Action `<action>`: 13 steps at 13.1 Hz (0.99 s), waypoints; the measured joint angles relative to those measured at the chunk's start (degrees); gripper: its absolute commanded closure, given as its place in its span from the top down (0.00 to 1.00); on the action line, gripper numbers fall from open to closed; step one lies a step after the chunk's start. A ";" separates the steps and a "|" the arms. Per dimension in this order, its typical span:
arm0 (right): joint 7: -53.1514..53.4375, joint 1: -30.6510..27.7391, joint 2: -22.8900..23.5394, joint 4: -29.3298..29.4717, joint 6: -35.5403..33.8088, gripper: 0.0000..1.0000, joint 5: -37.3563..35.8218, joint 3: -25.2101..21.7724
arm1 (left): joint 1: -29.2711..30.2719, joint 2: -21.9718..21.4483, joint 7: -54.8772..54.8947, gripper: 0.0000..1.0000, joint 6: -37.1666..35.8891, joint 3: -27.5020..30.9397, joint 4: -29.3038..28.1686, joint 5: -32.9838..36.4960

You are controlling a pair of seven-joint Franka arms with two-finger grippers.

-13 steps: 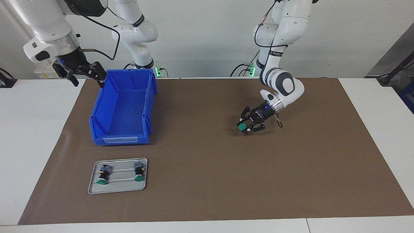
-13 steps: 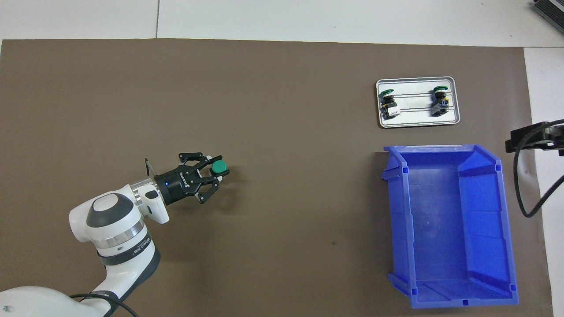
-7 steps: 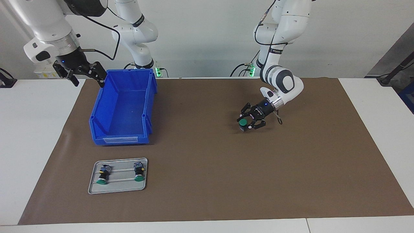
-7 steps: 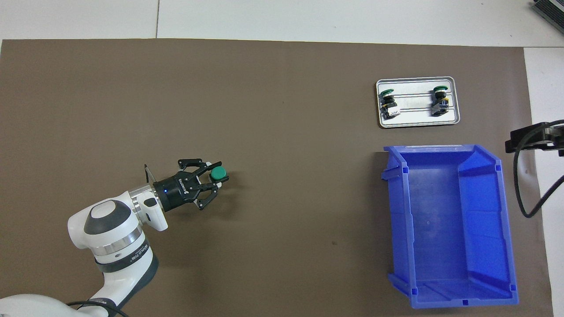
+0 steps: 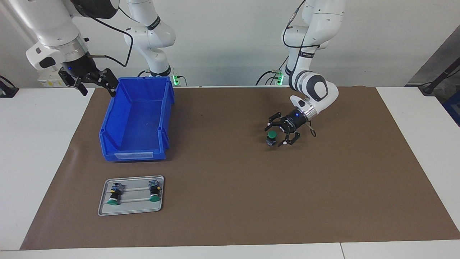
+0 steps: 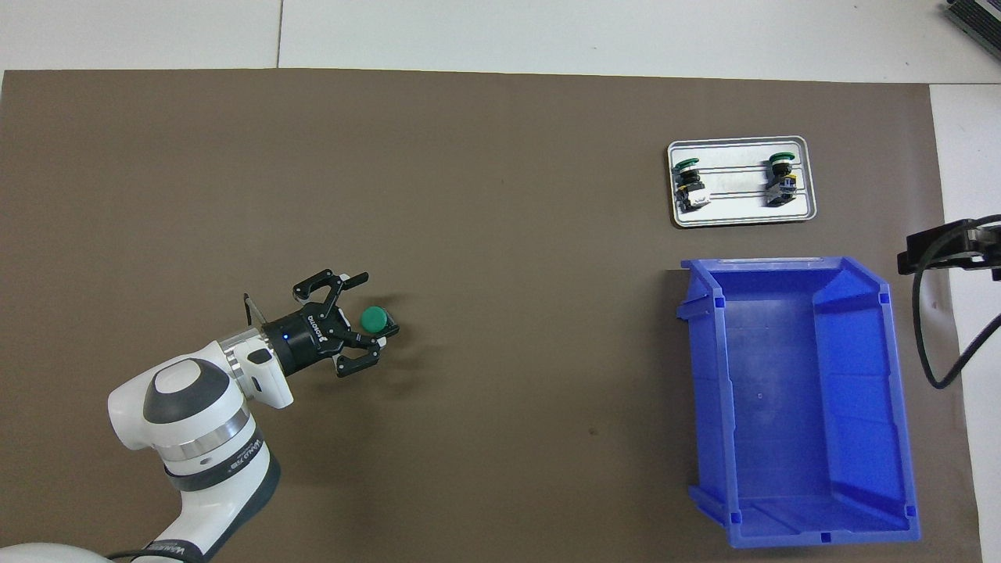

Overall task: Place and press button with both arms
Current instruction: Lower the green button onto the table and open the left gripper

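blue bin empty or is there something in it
Empty. The blue bin shows only its bare blue floor in both views; the two spare buttons lie on the metal tray beside it.

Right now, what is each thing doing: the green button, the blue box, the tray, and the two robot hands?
Green-capped button: upright on the brown mat, let go.
Left gripper: open around that button.
Right gripper: open, waiting by the bin's corner.
Blue plastic bin: empty.
Grey metal tray: holds two more buttons lying down.
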 measured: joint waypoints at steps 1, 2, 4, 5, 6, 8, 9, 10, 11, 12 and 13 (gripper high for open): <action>0.00 0.00 0.00 -0.01 -0.01 1.00 0.00 0.00 | -0.94 -1.10 -1.94 1.00 1.40 -0.07 0.00 0.00; 0.00 0.00 0.00 -0.01 -0.02 1.00 0.00 0.00 | -1.77 -2.19 -3.96 1.00 2.41 -0.08 -0.02 0.00; 0.00 -0.02 0.00 -0.01 -0.03 1.00 0.00 0.00 | -3.11 -3.91 -7.51 1.00 4.89 -0.14 -0.04 0.00; 0.00 -0.08 0.00 -0.02 -0.04 1.00 0.00 -0.01 | -3.61 -4.48 -8.67 1.00 6.17 -0.17 -0.05 0.00; 0.00 -0.13 0.00 -0.03 -0.07 1.00 0.00 -0.03 | -3.82 -4.81 -9.21 0.99 6.81 -0.17 -0.04 0.20; 0.00 -0.13 0.00 -0.06 -0.13 1.00 0.00 -0.07 | -3.82 -4.94 -11.79 0.99 7.02 0.24 0.28 3.73; 0.00 -0.13 0.00 -0.08 -0.15 1.00 0.00 -0.07 | -3.57 -4.94 -14.56 0.99 7.06 0.60 0.82 7.17; 0.00 -0.13 -0.01 -0.09 -0.16 1.00 0.00 -0.07 | -2.77 -4.95 -17.02 0.99 7.06 0.79 1.48 10.29; 0.00 -0.13 -0.01 -0.10 -0.17 1.00 0.00 -0.07 | -1.69 -4.95 -19.01 0.99 7.03 0.97 2.19 12.87; 0.00 -0.13 -0.01 -0.11 -0.19 1.00 0.00 -0.07 | -0.34 -4.95 -20.70 0.99 7.00 1.11 2.86 15.11; 0.00 -0.13 -0.01 -0.14 -0.21 1.00 0.00 -0.07 | 1.15 -4.96 -22.59 0.99 6.99 1.17 3.35 17.28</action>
